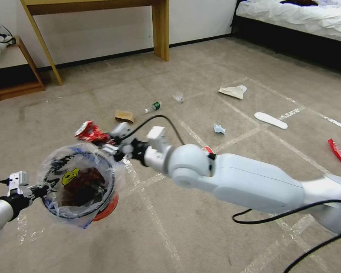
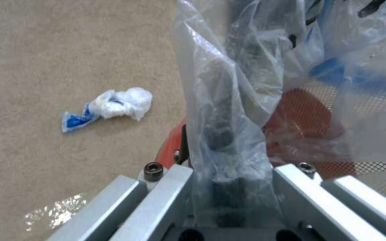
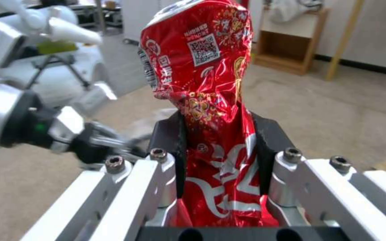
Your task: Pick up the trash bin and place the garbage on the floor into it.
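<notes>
- The left claw (image 1: pixel 45 186) is clenched on the rim of the bin (image 1: pixel 78 185) through its liner (image 2: pixel 229 110), holding it off the floor (image 1: pixel 170 235) at about 8 o'clock in the head view, mouth tilted up toward the camera.
- The right claw (image 3: pixel 219 150) is clenched on a red can (image 3: pixel 202 67), squeezed at its middle; in the head view the can (image 1: pixel 89 132) sits just past the bin's rim at its 12 o'clock.
- Judgement: the step in hand is the drop. To do it well, bring the can fully over the mouth before letting go, and keep the bin steady.
- Risk: loose liner folds may catch it.
- More garbage lies on the floor: a bottle (image 1: pixel 152 107) at 12 o'clock, a tissue (image 1: pixel 219 129) and a wrapper (image 1: pixel 339 152) toward 2–3 o'clock.
</notes>
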Motion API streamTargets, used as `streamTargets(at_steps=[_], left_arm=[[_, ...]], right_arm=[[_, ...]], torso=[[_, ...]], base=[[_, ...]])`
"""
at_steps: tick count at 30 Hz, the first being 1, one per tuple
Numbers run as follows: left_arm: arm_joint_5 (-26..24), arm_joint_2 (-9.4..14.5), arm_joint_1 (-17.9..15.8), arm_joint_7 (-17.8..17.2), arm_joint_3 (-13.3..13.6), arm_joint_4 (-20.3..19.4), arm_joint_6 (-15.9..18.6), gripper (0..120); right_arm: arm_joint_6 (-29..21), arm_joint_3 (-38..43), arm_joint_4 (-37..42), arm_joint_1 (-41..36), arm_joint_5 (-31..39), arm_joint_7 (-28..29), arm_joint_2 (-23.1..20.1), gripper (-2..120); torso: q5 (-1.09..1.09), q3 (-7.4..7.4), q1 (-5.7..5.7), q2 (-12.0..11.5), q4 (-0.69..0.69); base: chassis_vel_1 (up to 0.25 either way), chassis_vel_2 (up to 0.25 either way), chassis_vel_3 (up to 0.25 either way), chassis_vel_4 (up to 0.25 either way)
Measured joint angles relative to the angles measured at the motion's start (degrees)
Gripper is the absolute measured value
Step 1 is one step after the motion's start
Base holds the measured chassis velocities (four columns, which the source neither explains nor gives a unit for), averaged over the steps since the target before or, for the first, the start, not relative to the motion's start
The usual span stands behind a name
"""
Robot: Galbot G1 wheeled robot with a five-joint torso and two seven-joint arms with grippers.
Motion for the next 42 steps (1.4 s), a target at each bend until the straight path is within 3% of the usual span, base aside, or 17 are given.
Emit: streamTargets(at_steps=[6,17,42], left_arm=[[-0.6,0.2,-0.1,0.0,0.0,0.2,0.0,1],[-0.8,0.1,0.0,0.0,-0.4,0.1,0.0,1],[-2.2,-0.5,0.9,-0.3,-2.2,-1.9,0.0,1]], right_arm=[[-0.7,-3.4,-1.5,1.4,1.4,2.1,5.1,26],[-1.8,-8.3,-3.7,3.2,3.1,3.2,8.9,26],[-0.7,-11.0,-7.9,1.0,-0.8,2.3,10.3,26]], torso=[[0.00,0.00,0.00,0.0,0.01],[0.01,0.00,0.00,0.0,0.00],[0.02,0.00,0.00,0.0,0.01]], base=[[0.000,0.000,0.000,0.000],[0.000,0.000,0.000,0.000],[0.000,0.000,0.000,0.000]])
